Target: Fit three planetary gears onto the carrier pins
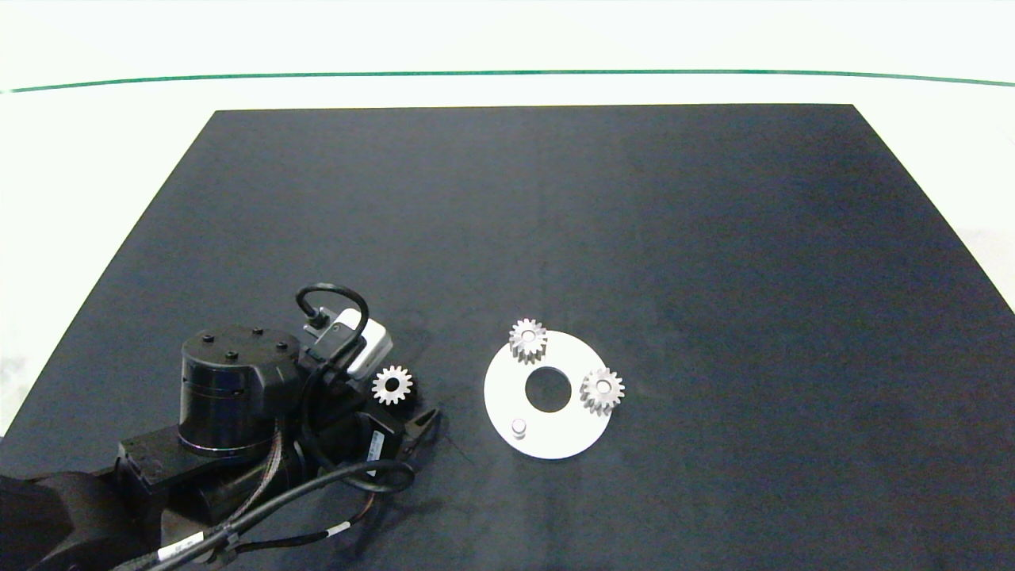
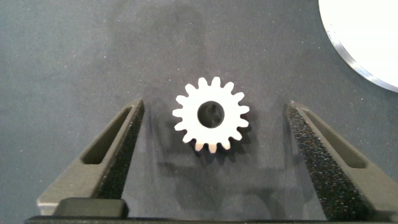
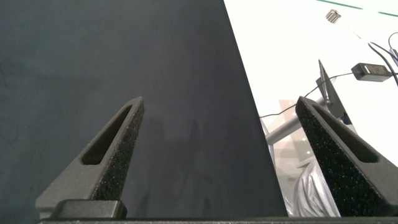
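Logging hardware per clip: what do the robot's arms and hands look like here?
The left arm is glossy black with a cylindrical joint housing, looped black cables, a white cable label and a small silver-white wrist module. The left hand and right hand each have two dark grey wedge-shaped fingers with slotted sides and rough foam-like inner pads.

Black mat (image 1: 555, 222) on white table (image 1: 95, 143); green line (image 1: 507, 73).
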Controlling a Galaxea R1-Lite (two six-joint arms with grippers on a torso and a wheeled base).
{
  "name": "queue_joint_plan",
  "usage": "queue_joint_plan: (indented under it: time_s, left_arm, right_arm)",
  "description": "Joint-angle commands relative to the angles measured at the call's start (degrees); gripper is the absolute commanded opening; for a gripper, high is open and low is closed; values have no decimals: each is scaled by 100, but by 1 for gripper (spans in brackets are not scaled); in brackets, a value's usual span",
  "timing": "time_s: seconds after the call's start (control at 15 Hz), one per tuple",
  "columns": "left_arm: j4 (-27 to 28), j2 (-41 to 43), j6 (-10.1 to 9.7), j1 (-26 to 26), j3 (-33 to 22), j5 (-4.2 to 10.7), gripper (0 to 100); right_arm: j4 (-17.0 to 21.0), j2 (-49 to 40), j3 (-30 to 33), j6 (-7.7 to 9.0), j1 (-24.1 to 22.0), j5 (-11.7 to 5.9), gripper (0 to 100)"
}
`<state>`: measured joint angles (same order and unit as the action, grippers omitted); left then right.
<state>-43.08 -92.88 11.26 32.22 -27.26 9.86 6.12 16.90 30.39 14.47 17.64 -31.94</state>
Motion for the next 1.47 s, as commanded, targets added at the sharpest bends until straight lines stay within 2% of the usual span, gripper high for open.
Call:
queue_joint_plan:
  time_s: [0.07, 0.67, 1.47]
  left_arm:
    - [-16, 24, 7, -5, 28, -2, 86]
    - [-34, 16, 104, -14, 1, 7, 68]
    - [-157, -72, 113, -5, 36, 25, 44]
  right_arm:
    - [3, -2, 2, 12, 3, -14, 100]
    - [-6, -2, 37, 12, 3, -14, 100]
    - [-14, -11, 81, 12, 11, 12, 100]
